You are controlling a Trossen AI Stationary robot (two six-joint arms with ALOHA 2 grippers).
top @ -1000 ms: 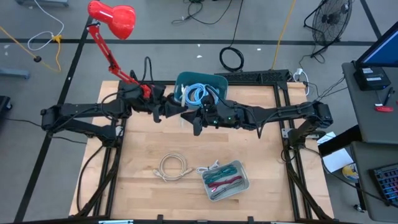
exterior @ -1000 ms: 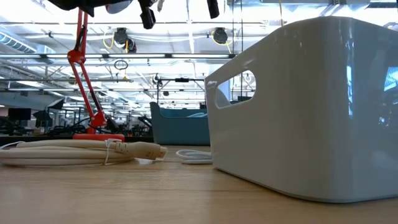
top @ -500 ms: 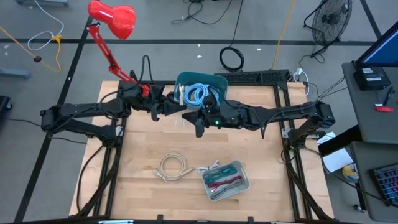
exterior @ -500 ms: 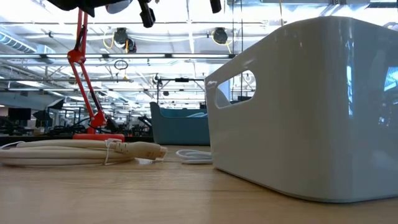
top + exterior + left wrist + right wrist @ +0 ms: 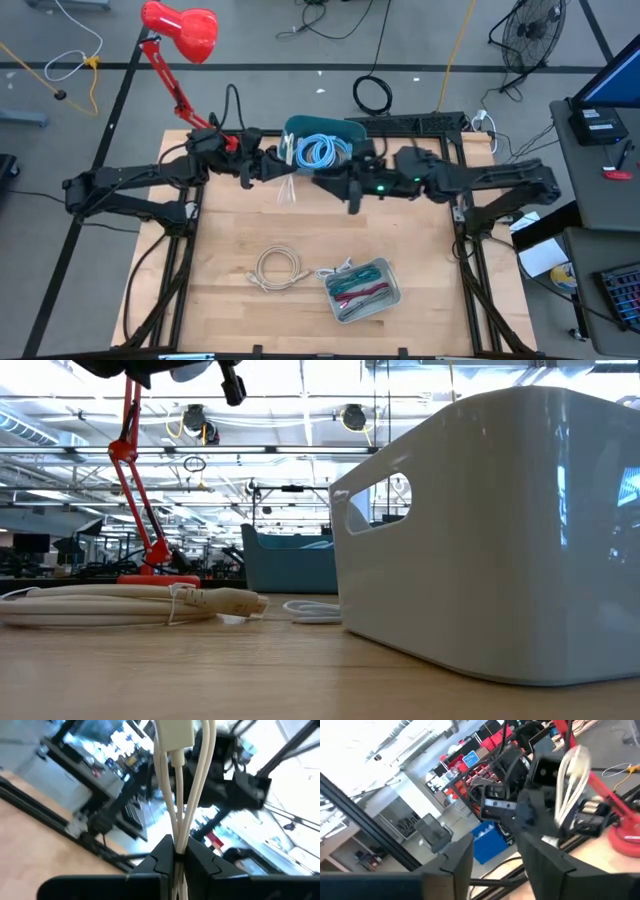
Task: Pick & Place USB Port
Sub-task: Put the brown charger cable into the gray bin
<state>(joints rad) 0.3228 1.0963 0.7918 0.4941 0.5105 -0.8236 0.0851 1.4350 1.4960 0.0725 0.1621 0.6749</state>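
A: Cable [image 5: 176,785], white, is pinched in the left tool [image 5: 176,854], lifted beside the blue bin [image 5: 322,135].

B: Carry step, I'd judge; right tool [image 5: 496,851] gapes empty. Next: lower it into the white tray [image 5: 388,296] on the counter [image 5: 230,320].

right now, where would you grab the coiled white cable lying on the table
Take the coiled white cable from straight above, across one side of its loop, where the strands lie flat and bundled together on the wooden table. Pick the side away from the white bin, since open table surrounds it there.
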